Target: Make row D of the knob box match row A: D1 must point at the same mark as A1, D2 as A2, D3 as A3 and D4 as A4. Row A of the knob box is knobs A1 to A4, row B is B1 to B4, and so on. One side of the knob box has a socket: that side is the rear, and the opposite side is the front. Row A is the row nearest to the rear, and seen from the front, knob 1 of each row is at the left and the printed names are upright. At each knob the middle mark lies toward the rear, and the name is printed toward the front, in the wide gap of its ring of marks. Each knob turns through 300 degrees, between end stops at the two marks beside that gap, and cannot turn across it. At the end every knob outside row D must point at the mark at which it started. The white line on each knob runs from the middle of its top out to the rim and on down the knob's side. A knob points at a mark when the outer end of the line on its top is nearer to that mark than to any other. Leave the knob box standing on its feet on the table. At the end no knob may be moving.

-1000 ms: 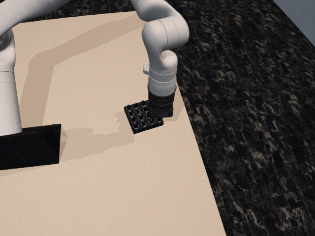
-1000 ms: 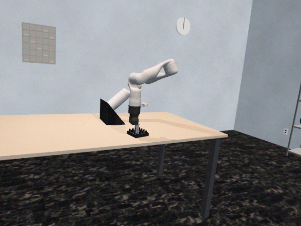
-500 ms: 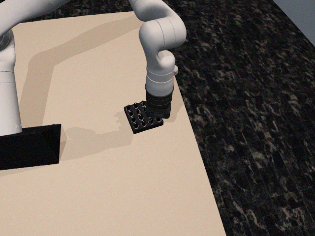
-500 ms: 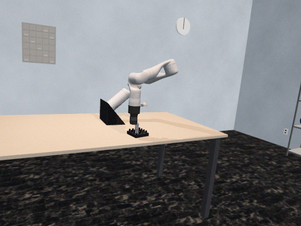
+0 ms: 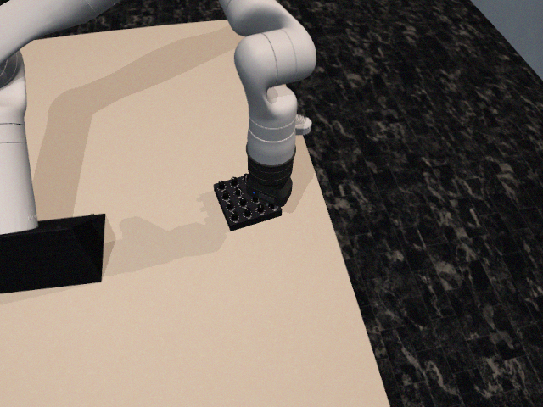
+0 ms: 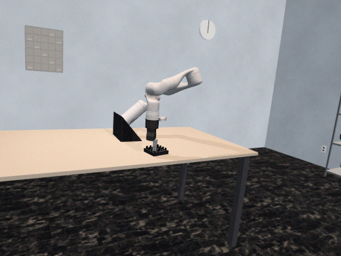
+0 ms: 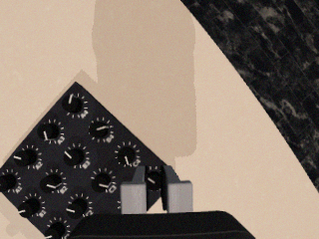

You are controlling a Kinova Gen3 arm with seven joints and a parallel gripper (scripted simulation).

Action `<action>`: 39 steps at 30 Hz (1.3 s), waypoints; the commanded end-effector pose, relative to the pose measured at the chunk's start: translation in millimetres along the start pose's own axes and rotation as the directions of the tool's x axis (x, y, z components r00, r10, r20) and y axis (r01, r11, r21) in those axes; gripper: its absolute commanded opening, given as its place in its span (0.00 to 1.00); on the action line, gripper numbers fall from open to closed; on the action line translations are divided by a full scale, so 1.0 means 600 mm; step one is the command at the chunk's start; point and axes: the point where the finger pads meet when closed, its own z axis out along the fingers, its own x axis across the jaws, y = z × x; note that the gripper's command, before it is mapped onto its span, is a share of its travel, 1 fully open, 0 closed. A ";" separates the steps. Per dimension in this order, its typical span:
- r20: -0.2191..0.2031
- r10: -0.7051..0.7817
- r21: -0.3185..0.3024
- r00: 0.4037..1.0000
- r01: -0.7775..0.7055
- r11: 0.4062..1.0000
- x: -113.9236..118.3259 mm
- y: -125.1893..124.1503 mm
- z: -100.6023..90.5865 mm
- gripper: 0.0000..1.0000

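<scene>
The top view looks steeply down on the worktop (image 5: pixel 197 315) (image 6: pixel 68 154) (image 7: pixel 45 35) and its long edge; the exterior faces the wall (image 6: pixel 110 41) from farther off; the wrist peers down closest, sharing the knob box (image 5: pixel 232 226) (image 6: pixel 154 154) (image 7: pixel 90 174).

Matt black plastic seen on the knob box (image 5: pixel 232 226) (image 6: pixel 155 154) (image 7: pixel 92 114), smooth pale wood apparently laid across the table (image 5: pixel 197 324) (image 6: pixel 68 154) (image 7: pixel 40 40), glossy white finish seen on the arm (image 5: pixel 274 57) (image 6: pixel 152 105).

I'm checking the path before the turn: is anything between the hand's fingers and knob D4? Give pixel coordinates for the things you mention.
Nothing visible is in the way. The fingers (image 6: pixel 154 147) flank D4 (image 5: pixel 271 207) (image 7: pixel 155 181); whether they touch it, I can't tell.
</scene>
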 end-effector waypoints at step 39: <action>0.000 0.571 0.001 0.821 -0.571 0.821 0.000 -0.003 0.004 0.30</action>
